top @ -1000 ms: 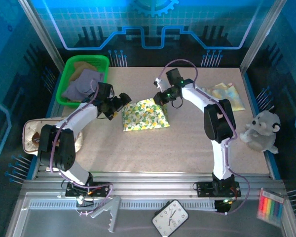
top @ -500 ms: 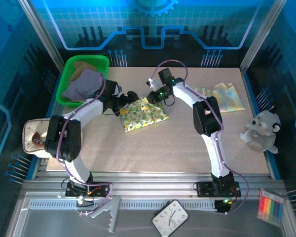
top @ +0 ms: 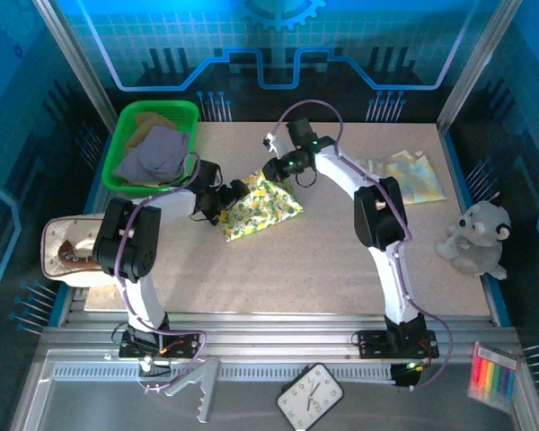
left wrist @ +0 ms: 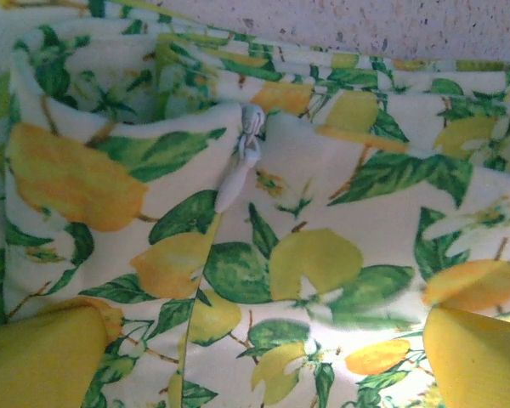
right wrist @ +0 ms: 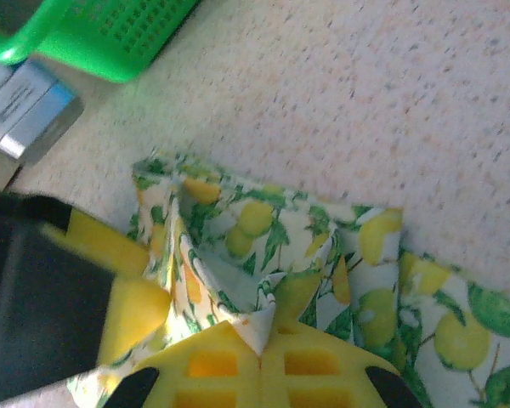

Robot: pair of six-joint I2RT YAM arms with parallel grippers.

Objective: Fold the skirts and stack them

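Right tool (right wrist: 261,331) is clamped on a pinch of the lemon-print skirt (top: 260,211); left tool (left wrist: 255,357) gapes wide, empty. A one-sided pull could drag the fold apart.

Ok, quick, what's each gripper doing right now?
Left gripper: open over the skirt, not gripping it.
Right gripper: closed, pinching a fold of the skirt.
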